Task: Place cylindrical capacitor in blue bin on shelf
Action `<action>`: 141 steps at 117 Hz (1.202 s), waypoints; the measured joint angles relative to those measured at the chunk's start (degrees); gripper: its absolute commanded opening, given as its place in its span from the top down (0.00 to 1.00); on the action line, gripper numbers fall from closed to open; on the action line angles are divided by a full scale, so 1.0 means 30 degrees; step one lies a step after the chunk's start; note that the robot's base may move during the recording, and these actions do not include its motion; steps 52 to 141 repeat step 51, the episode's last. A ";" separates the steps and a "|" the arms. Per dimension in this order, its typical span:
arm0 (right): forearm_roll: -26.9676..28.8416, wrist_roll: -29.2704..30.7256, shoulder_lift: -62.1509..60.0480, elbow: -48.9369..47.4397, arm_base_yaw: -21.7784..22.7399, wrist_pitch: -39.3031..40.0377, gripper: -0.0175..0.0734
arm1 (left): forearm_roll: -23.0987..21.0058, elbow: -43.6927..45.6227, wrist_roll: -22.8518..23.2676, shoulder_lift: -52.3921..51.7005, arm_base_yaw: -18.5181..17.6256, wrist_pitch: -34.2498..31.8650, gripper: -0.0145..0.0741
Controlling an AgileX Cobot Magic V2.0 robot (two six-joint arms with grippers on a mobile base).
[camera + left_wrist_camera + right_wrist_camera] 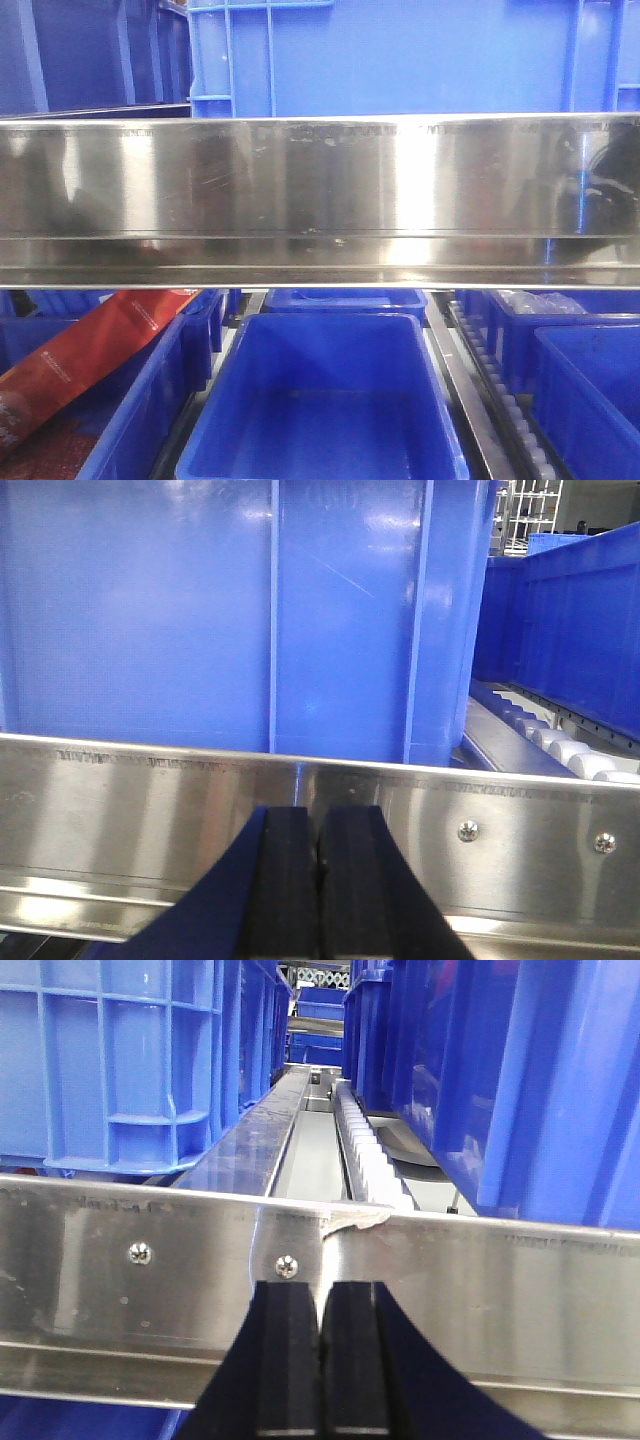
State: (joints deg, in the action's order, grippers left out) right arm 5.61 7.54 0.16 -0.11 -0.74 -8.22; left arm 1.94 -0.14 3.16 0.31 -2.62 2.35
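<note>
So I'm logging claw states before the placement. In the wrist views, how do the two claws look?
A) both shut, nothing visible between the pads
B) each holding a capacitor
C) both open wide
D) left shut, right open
A: the left claw and right claw each show pads pressed together before the shelf rail, holding nothing visible.

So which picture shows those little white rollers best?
The right wrist view: the row of white plastic rollers runs down its middle between blue bins. The left wrist view catches a few at its right edge; the front view shows some low right.
</note>
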 measured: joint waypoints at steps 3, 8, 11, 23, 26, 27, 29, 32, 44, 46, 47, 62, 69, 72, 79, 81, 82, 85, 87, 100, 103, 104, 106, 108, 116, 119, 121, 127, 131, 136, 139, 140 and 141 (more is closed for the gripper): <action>0.0000 0.0000 0.0000 0.0000 0.0000 0.0000 0.99 | 0.0000 0.0000 0.0000 0.0000 0.0000 0.0000 0.96; 0.0000 0.0000 0.0000 0.0000 0.0000 0.0000 0.99 | 0.0000 0.0000 0.0000 0.0000 0.0000 0.0000 0.96; 0.0000 0.0000 0.0000 0.0000 0.0000 0.0000 0.99 | 0.0000 0.0000 0.0000 0.0000 0.0000 0.0000 0.96; 0.0000 0.0000 0.0000 0.0000 0.0000 0.0000 0.99 | 0.0000 0.0000 0.0000 0.0000 0.0000 0.0000 0.96; 0.0000 0.0000 0.0000 0.0000 0.0000 0.0000 0.99 | 0.0000 0.0000 0.0000 0.0000 0.0000 0.0000 0.96; 0.0000 0.0000 0.0000 0.0000 0.0000 0.0000 0.99 | 0.0000 0.0000 0.0000 0.0000 0.0000 0.0000 0.96; 0.0000 0.0000 0.0000 0.0000 0.0000 0.0000 0.99 | 0.0000 0.0000 0.0000 0.0000 0.0000 0.0000 0.96; 0.0000 0.0000 0.0000 0.0000 0.0000 0.0000 0.99 | 0.0000 0.0000 0.0000 0.0000 0.0000 0.0000 0.96; 0.0000 0.0000 0.0000 0.0000 0.0000 0.0000 0.99 | 0.0000 0.0000 0.0000 0.0000 0.0000 0.0000 0.96; 0.0000 0.0000 0.0000 0.0000 0.0000 0.0000 0.99 | 0.0000 0.0000 0.0000 0.0000 0.0000 0.0000 0.96; 0.0000 0.0000 0.0000 0.0000 0.0000 0.0000 0.99 | 0.0000 0.0000 0.0000 0.0000 0.0000 0.0000 0.96; 0.0000 0.0000 0.0000 0.0000 0.0000 0.0000 0.99 | 0.0000 0.0000 0.0000 0.0000 0.0000 0.0000 0.96; 0.0000 0.0000 0.0000 0.0000 0.0000 0.0000 0.99 | 0.0000 0.0000 0.0000 0.0000 0.0000 0.0000 0.96; 0.0000 0.0000 0.0000 0.0000 0.0000 0.0000 0.99 | 0.0000 0.0000 0.0000 0.0000 0.0000 0.0000 0.96; 0.0000 0.0000 0.0000 0.0000 0.0000 0.0000 0.99 | 0.0000 0.0000 0.0000 0.0000 0.0000 0.0000 0.96; 0.0000 0.0000 0.0000 0.0000 0.0000 0.0000 0.99 | 0.0000 0.0000 0.0000 0.0000 0.0000 0.0000 0.96; 0.0000 0.0000 0.0000 0.0000 0.0000 0.0000 0.99 | 0.0000 0.0000 0.0000 0.0000 0.0000 0.0000 0.96; 0.0000 0.0000 0.0000 0.0000 0.0000 0.0000 0.99 | 0.0000 0.0000 0.0000 0.0000 0.0000 0.0000 0.96; 0.0000 0.0000 0.0000 0.0000 0.0000 0.0000 0.99 | 0.0000 0.0000 0.0000 0.0000 0.0000 0.0000 0.96; 0.0000 0.0000 0.0000 0.0000 0.0000 0.0000 0.99 | 0.0000 0.0000 0.0000 0.0000 0.0000 0.0000 0.96; 0.0000 0.0000 0.0000 0.0000 0.0000 0.0000 0.99 | 0.0000 0.0000 0.0000 0.0000 0.0000 0.0000 0.96; 0.0000 0.0000 0.0000 0.0000 0.0000 0.0000 0.99 | 0.0000 0.0000 0.0000 0.0000 0.0000 0.0000 0.96; 0.0000 0.0000 0.0000 0.0000 0.0000 0.0000 0.99 | 0.0000 0.0000 0.0000 0.0000 0.0000 0.0000 0.96; 0.0000 0.0000 0.0000 0.0000 0.0000 0.0000 0.99 | 0.0000 0.0000 0.0000 0.0000 0.0000 0.0000 0.96; 0.0000 0.0000 0.0000 0.0000 0.0000 0.0000 0.99 | 0.0000 0.0000 0.0000 0.0000 0.0000 0.0000 0.96; 0.0000 0.0000 0.0000 0.0000 0.0000 0.0000 0.99 | 0.0000 0.0000 0.0000 0.0000 0.0000 0.0000 0.96; 0.0000 0.0000 0.0000 0.0000 0.0000 0.0000 0.99 | 0.0000 0.0000 0.0000 0.0000 0.0000 0.0000 0.96; 0.0000 0.0000 0.0000 0.0000 0.0000 0.0000 0.99 | 0.0000 0.0000 0.0000 0.0000 0.0000 0.0000 0.96; 0.0000 0.0000 0.0000 0.0000 0.0000 0.0000 0.99 | 0.0000 0.0000 0.0000 0.0000 0.0000 0.0000 0.96; 0.0000 0.0000 0.0000 0.0000 0.0000 0.0000 0.99 | 0.0000 0.0000 0.0000 0.0000 0.0000 0.0000 0.96; 0.0000 0.0000 0.0000 0.0000 0.0000 0.0000 0.99 | 0.0000 0.0000 0.0000 0.0000 0.0000 0.0000 0.96; 0.0000 0.0000 0.0000 0.0000 0.0000 0.0000 0.99 | 0.0000 0.0000 0.0000 0.0000 0.0000 0.0000 0.96; 0.0000 0.0000 0.0000 0.0000 0.0000 0.0000 0.99 | 0.0000 0.0000 0.0000 0.0000 0.0000 0.0000 0.96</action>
